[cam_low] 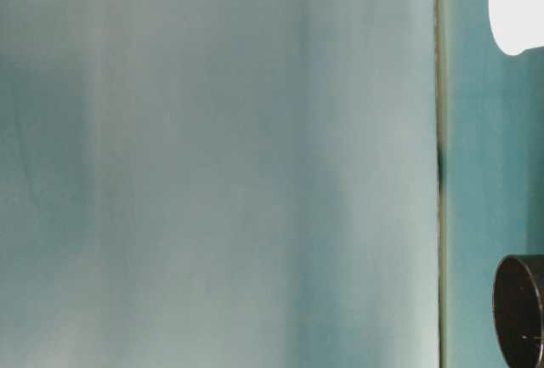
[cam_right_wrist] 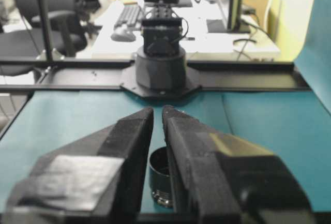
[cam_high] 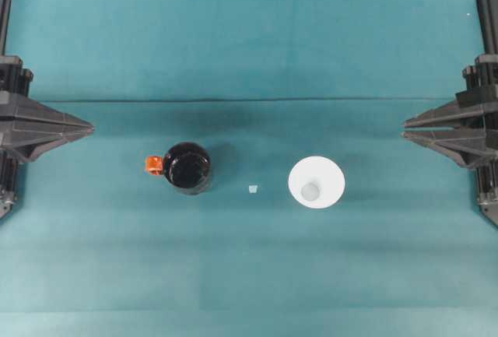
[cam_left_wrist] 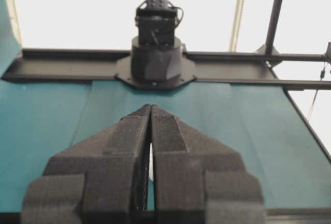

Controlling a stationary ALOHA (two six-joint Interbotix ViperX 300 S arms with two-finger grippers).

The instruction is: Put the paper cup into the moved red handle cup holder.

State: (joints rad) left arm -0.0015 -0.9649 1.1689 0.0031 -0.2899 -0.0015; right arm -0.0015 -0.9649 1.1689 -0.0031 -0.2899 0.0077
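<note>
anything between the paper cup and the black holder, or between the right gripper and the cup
Nothing solid. Between the paper cup and the red handle cup holder lies only a tiny pale scrap flat on the cloth. The stretch from the right gripper to the cup is bare cloth.

Two matte black robot arms. Each ends in a wedge-shaped hand, left hand [cam_high: 87, 128] and right hand [cam_high: 406, 129], with two long tapering fingers [cam_left_wrist: 170, 131] faced in rough, grainy black padding. Each arm's round black base [cam_left_wrist: 155, 63] carries thin black cables.
</note>
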